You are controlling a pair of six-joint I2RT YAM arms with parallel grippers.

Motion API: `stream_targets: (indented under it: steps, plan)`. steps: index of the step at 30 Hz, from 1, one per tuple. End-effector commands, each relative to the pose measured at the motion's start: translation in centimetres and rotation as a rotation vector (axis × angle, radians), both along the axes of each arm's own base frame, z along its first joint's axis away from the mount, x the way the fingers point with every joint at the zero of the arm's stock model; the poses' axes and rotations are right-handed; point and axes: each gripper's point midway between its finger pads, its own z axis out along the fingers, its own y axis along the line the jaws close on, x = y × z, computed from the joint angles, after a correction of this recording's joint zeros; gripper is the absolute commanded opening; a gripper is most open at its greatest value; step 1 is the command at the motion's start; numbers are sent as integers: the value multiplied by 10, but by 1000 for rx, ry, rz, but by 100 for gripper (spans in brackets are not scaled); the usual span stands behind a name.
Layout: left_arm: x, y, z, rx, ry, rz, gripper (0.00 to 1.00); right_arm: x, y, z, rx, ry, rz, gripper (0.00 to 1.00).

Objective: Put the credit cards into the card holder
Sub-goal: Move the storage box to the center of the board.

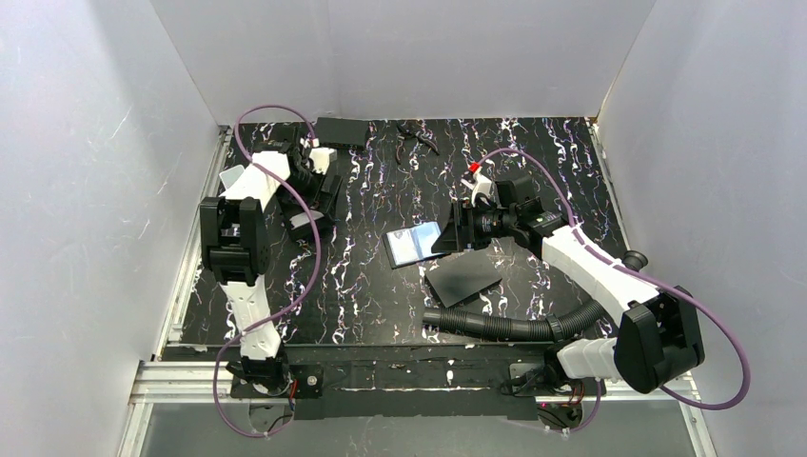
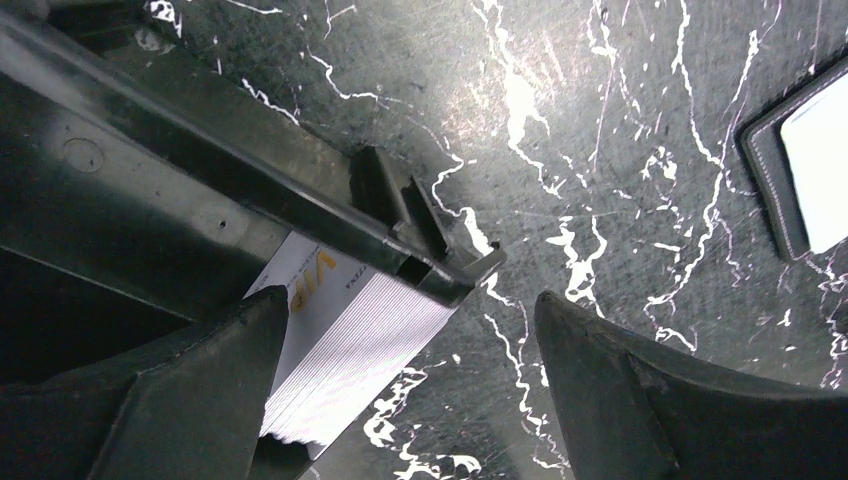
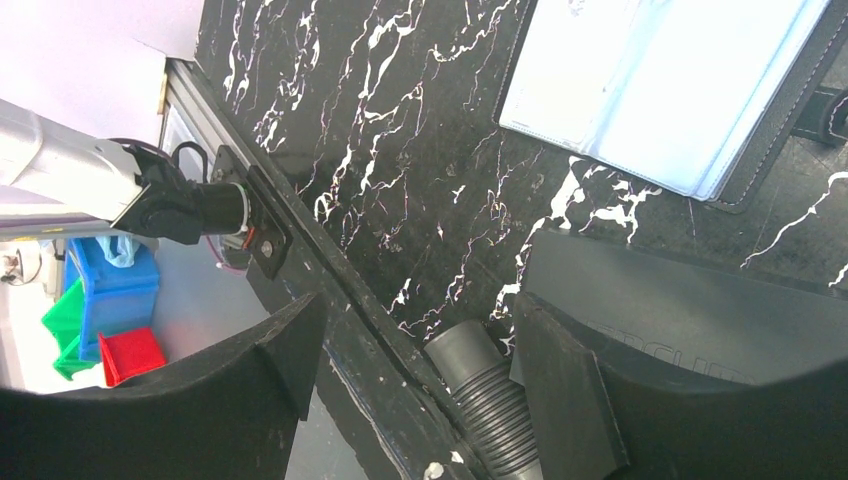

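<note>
1. Left wrist view: left gripper [image 2: 413,310] spread over a stack of credit cards [image 2: 345,340], part-hidden behind a dark bar [image 2: 250,190].
2. Near the open card holder [image 3: 660,90], right gripper [image 3: 418,310] spread, empty.
3. Pickup judged in hand; a card's free edge is to be pinched.

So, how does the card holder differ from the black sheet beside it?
The holder shows a pale, glossy inside with a dark border; the sheet is plain matte black. The holder lies farther back on the table, the sheet nearer the front. Both are rectangular and lie flat, apart.
</note>
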Motion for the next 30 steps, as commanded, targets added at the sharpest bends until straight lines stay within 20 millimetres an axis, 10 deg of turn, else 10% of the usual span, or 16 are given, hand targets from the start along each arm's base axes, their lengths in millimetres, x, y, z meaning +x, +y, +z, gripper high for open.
stream_targets:
  steps: [1,30]
  plan:
    - [13,-16,20,-73,-46,23,94,-2,1,9,29,-38,6,78]
    - [67,-43,29,-204,-105,96,97,-1,0,3,18,-31,-9,78]
